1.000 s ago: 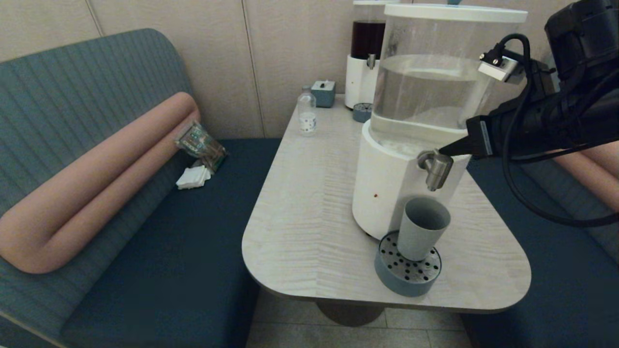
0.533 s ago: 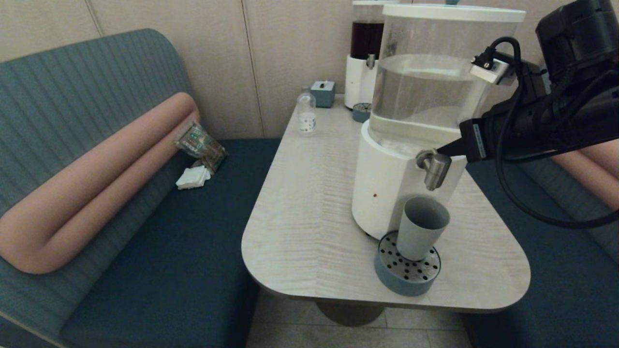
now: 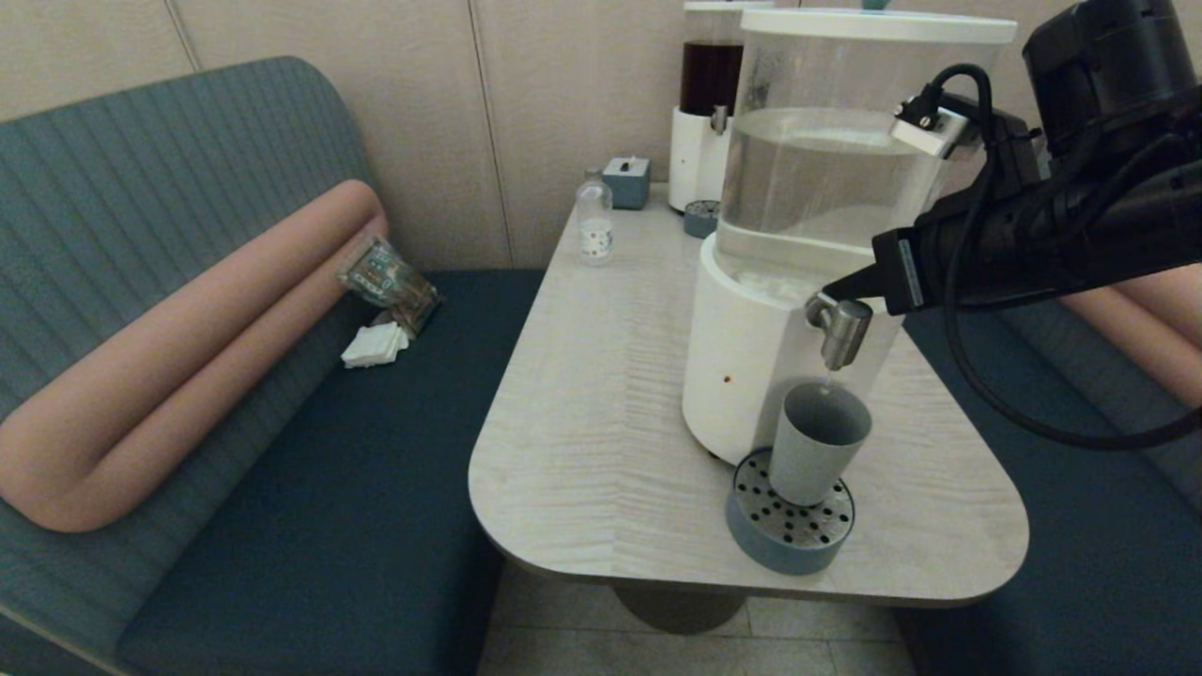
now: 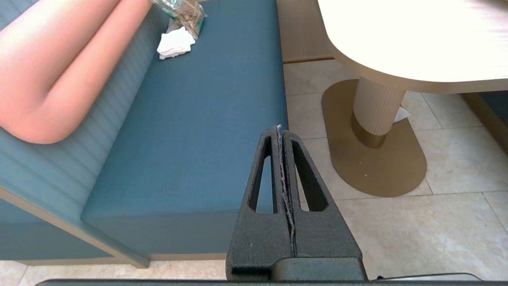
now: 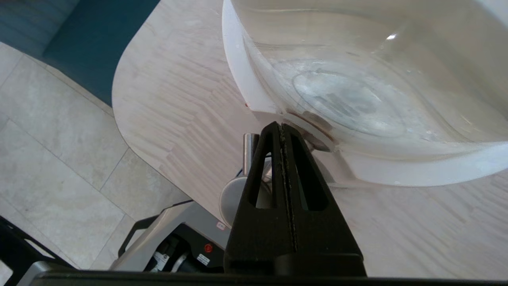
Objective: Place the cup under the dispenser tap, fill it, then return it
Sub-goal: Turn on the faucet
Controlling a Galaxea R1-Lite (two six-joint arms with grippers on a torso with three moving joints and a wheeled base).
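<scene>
Your right claw (image 3: 831,290) has its fingers pressed flat together, gripping nothing, with the tip resting on top of the dispenser tap (image 3: 842,331), likely so you can push it like a blunt finger. Below, the cup (image 3: 815,441) stands free on the drip tray (image 3: 787,547) under the spout to catch the flow. Your left claw (image 4: 281,137), also closed and empty, hangs parked beside the tabletop (image 4: 397,47).

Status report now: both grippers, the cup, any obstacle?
Right gripper shut, tip on dispenser tap. Left gripper shut, parked off table. Cup upright on drip tray under tap. No obstacle.
</scene>
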